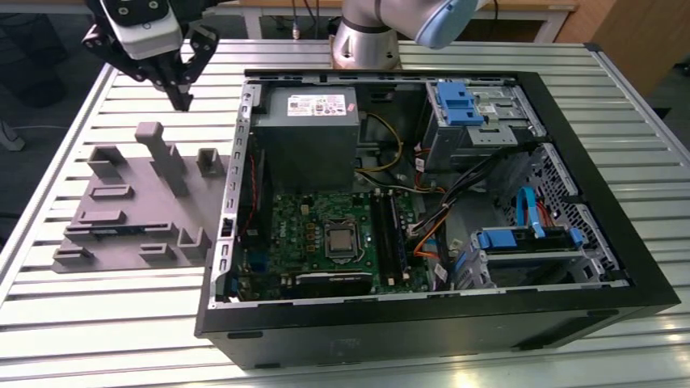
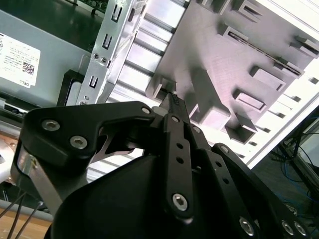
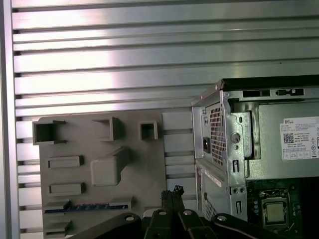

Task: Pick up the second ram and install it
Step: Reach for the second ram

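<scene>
Lying slotted in the fixture plate [image 3: 79, 144], the second ram [image 3: 84, 206] sits apart from the gripper [image 3: 172, 192], which is closed and empty.

The gripper [image 1: 181, 97] hangs at eleven o'clock in the exterior view, pointing down, its fingers closed tip to tip; the arm's base [image 1: 364, 44] stands near twelve o'clock.
</scene>
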Tool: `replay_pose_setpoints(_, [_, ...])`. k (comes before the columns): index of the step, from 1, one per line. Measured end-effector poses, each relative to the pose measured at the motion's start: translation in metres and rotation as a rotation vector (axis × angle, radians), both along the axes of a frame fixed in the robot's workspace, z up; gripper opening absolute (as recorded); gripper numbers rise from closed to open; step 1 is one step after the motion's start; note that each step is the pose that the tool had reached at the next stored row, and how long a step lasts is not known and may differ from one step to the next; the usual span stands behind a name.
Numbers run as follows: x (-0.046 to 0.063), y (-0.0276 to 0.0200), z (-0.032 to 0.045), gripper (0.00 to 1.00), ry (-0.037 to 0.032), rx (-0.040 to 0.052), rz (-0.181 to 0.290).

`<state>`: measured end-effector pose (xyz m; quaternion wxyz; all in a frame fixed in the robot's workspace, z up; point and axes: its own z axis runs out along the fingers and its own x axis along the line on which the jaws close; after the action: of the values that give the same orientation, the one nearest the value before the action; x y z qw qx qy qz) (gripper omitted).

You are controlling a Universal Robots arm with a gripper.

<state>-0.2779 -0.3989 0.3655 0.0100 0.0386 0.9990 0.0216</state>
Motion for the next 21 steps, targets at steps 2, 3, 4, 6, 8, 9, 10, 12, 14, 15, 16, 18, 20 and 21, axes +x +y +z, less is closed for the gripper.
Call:
replay_pose_setpoints(2, [-0.001,0.0000,-0.0007,0.11,0.0000,0.0000,0.000])
replay_pose_setpoints(3, [-0.002,0.0000,-0.0012,0.11,0.0000,0.0000,0.000])
replay_pose_setpoints(4, [-0.002,0.0000,-0.0014,0.11,0.0000,-0.0021,0.000])
replay_pose_setpoints(6, [-0.003,0.0000,-0.0014,0.11,-0.0006,-0.0186,0.000])
replay_pose_setpoints(8, [-0.003,-0.0001,-0.0020,0.11,-0.0006,-0.0215,0.000])
replay_pose_setpoints(9, [-0.004,-0.0001,-0.0021,0.11,-0.0005,-0.0217,0.000])
replay_pose_setpoints(10, [-0.005,0.0000,-0.0024,0.11,-0.0005,-0.0217,0.000])
replay_pose_setpoints(12, [-0.007,-0.0001,-0.0028,0.11,-0.0006,-0.0217,0.000])
replay_pose_setpoints(14, [-0.010,-0.0002,-0.0031,0.11,-0.0005,-0.0217,0.000])
replay_pose_setpoints(15, [-0.011,-0.0003,-0.0033,0.11,-0.0006,-0.0217,0.000])
replay_pose_setpoints(16, [-0.013,-0.0003,-0.0035,0.11,-0.0005,-0.0217,0.000])
replay_pose_setpoints(18, [-0.015,-0.0005,-0.0039,0.11,-0.0006,-0.0217,0.000])
replay_pose_setpoints(20, [-0.017,-0.0006,-0.0043,0.11,-0.0006,-0.0217,0.000])
replay_pose_setpoints(21, [-0.019,-0.0007,-0.0045,0.11,-0.0006,-0.0217,0.000])
